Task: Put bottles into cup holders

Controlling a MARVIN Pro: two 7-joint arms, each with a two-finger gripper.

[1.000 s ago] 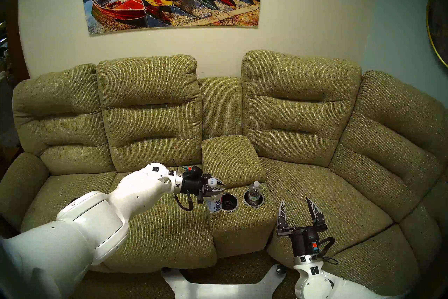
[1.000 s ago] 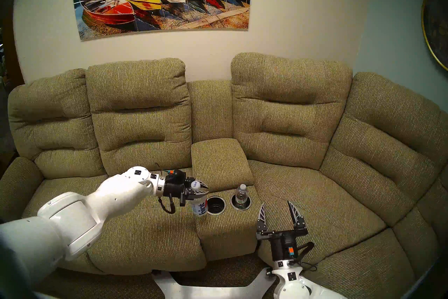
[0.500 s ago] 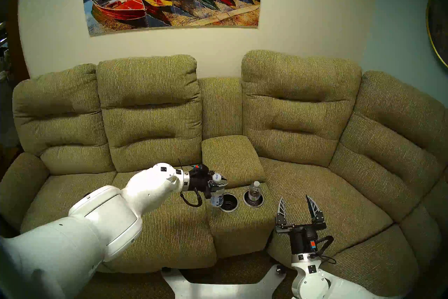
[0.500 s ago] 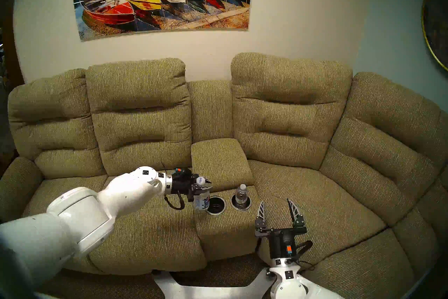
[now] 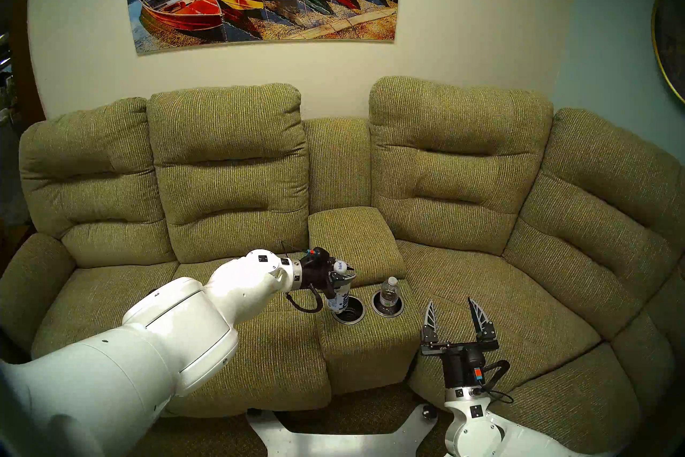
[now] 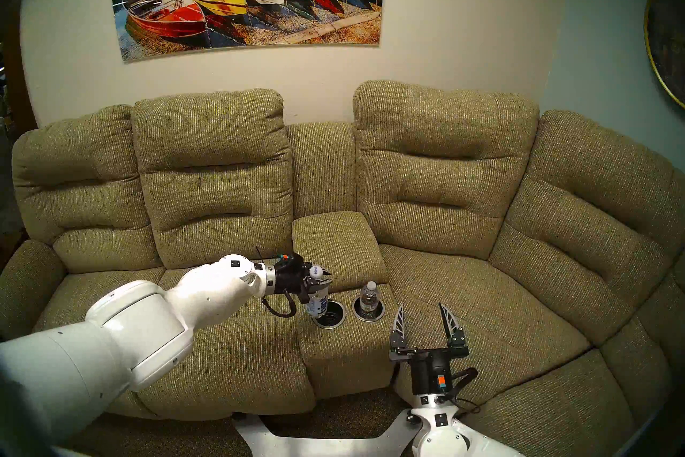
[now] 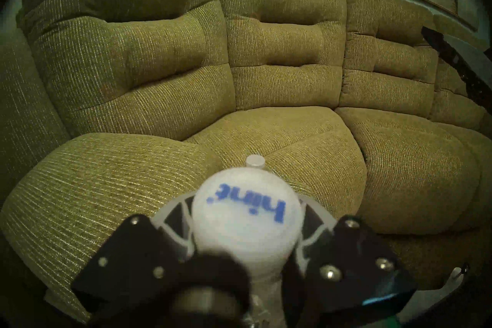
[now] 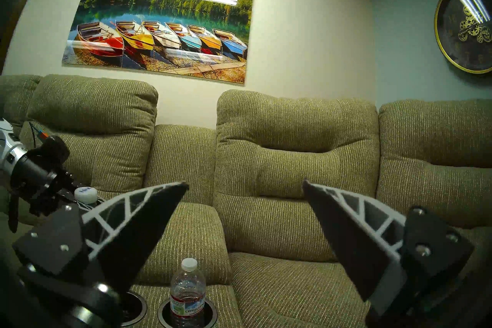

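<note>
My left gripper (image 5: 343,280) is shut on the neck of a clear bottle with a blue-printed label (image 5: 339,301), just under its white cap (image 7: 246,218). The bottle hangs nearly upright with its base at the left edge of the left cup holder (image 5: 352,322). That holder is black-lined, has a metal rim and holds nothing. The right cup holder (image 5: 385,314) holds a clear bottle with a pale label (image 5: 388,293) standing upright (image 8: 187,298). My right gripper (image 5: 450,302) is open and holds nothing. It points up over the seat just right of the console.
The holders sit in the front of a fabric console (image 5: 367,345) between two seats of an olive sofa (image 5: 230,163). A padded armrest lid (image 5: 352,241) rises behind them. My base plate (image 5: 333,441) lies on the floor in front.
My left arm has carried the blue-label bottle right and away from me, from beside the console to the left holder's edge. The right gripper has barely moved.
</note>
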